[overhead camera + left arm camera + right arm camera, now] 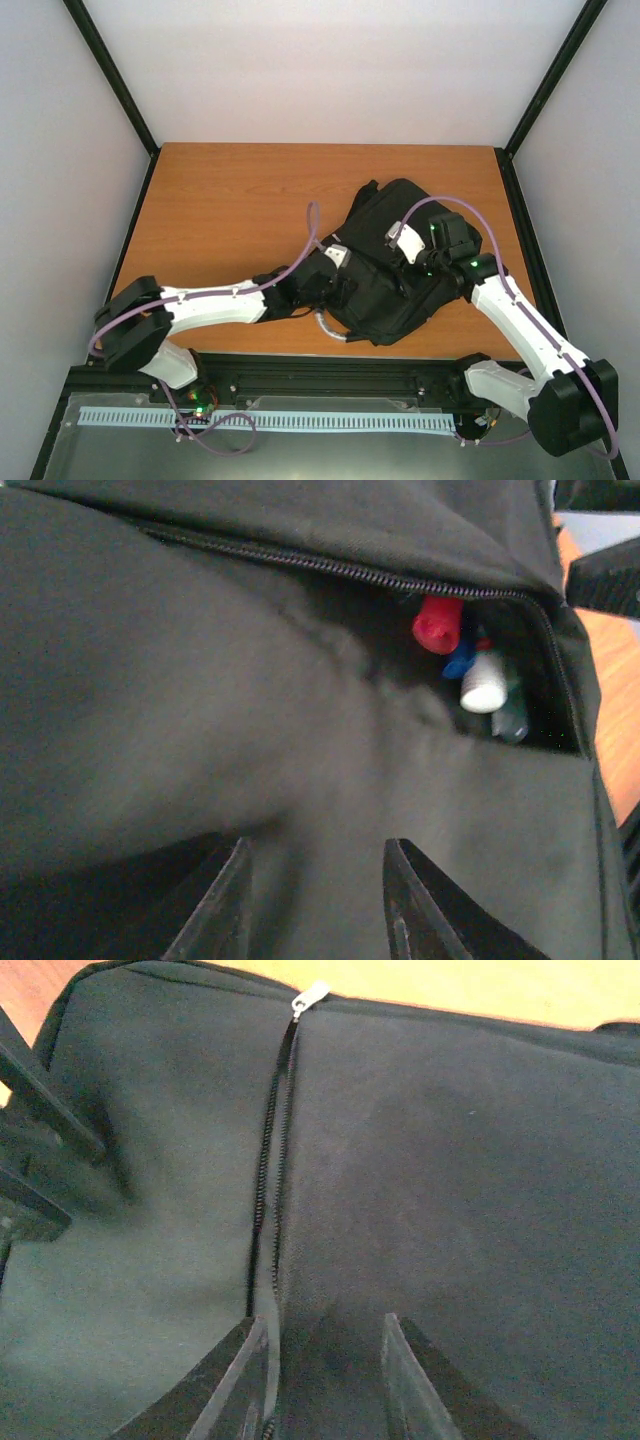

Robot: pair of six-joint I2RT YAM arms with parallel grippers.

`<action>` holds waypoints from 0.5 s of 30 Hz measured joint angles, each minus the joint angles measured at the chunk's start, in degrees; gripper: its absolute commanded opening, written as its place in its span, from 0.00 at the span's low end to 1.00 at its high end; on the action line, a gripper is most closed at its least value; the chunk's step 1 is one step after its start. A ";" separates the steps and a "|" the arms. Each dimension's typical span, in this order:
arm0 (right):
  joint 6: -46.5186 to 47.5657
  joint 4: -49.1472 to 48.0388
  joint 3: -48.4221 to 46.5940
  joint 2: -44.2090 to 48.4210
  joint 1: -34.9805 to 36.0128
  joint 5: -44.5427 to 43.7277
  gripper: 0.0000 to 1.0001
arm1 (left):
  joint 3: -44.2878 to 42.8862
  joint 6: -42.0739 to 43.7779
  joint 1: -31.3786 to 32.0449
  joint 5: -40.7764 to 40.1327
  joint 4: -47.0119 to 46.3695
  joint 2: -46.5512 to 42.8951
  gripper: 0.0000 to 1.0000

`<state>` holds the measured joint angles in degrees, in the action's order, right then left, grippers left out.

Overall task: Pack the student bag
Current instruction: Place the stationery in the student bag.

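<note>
The black student bag [385, 215] lies on the right half of the wooden table. My left gripper [343, 272] is at its left side, and my right gripper [400, 262] is over its right side. In the left wrist view the left gripper [315, 855] is open over the bag's fabric [200, 680]. Beyond it an unzipped pocket shows markers with a red cap [438, 625] and a white cap [484, 685]. In the right wrist view the right gripper [325, 1330] is open on the bag [450, 1160], its left finger beside a zipper line [268, 1160] with a silver pull [315, 995].
Bare wooden tabletop [230, 200] stretches left and behind the bag. A pale curved piece [330, 330] sticks out at the bag's near edge. Black frame posts and white walls enclose the table. The left arm's body [30, 1130] stands at the left in the right wrist view.
</note>
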<state>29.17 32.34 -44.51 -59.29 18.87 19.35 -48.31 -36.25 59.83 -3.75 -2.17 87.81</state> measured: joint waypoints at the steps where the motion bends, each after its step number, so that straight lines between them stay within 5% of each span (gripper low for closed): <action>1: 0.44 0.24 -0.07 -0.76 0.00 0.94 0.38 | 0.98 -0.04 0.00 -0.74 1.36 -1.51 0.52; 11: 1.46 6.69 -6.69 -2.21 -1.46 5.20 0.50 | -0.94 2.80 -2.54 -6.86 18.25 -12.02 0.86; 15: 1.20 7.93 -11.85 -2.10 -5.84 5.40 0.64 | -5.60 5.09 -8.24 -4.22 22.25 -14.27 1.00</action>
<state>30.37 40.27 -56.36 -61.39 13.04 24.75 -53.91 -31.16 51.59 -7.97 20.08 73.54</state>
